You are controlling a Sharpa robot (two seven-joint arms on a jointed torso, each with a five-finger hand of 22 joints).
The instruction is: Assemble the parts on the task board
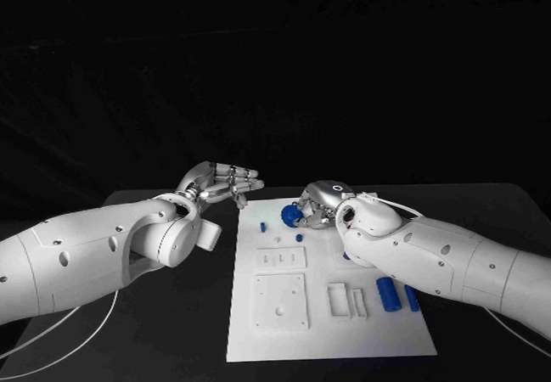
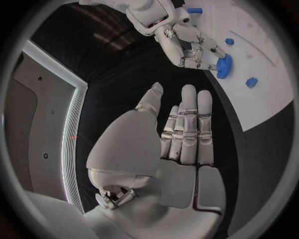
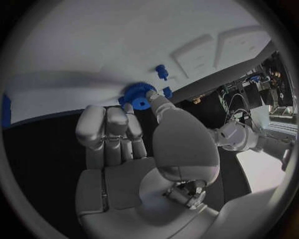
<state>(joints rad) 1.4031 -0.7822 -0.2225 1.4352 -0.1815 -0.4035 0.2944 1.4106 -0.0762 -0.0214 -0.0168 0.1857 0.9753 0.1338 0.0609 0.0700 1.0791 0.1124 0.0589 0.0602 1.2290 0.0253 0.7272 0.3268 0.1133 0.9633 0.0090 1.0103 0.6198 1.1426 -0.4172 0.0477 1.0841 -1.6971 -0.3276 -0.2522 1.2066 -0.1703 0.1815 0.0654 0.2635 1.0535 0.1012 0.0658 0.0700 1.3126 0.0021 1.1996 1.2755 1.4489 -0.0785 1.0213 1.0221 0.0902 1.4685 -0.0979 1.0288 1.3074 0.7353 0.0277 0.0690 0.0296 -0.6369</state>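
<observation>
A: Blue gear (image 1: 290, 214) up at the far end of the white board (image 1: 270, 344), pinched in the right hand (image 1: 315, 204). Thumb and a finger on it, teeth easy to spot from the right wrist camera (image 3: 138, 94). Looks right at the board's far edge, hard to say whether touching the surface.

B: Yep, same from the left wrist cam, gear (image 2: 224, 65) clamped in those fingertips. Left hand (image 1: 221, 180) just off the board's far left corner, over the black table (image 1: 171, 331), fingers stretched out flat and side by side, holding nothing.

A: Rest of the board: two small blue pegs (image 1: 300, 237) near the gear, two blue cylinders (image 1: 387, 293) lying beside the right forearm, plus white raised blocks (image 1: 280, 301) down the middle.
</observation>
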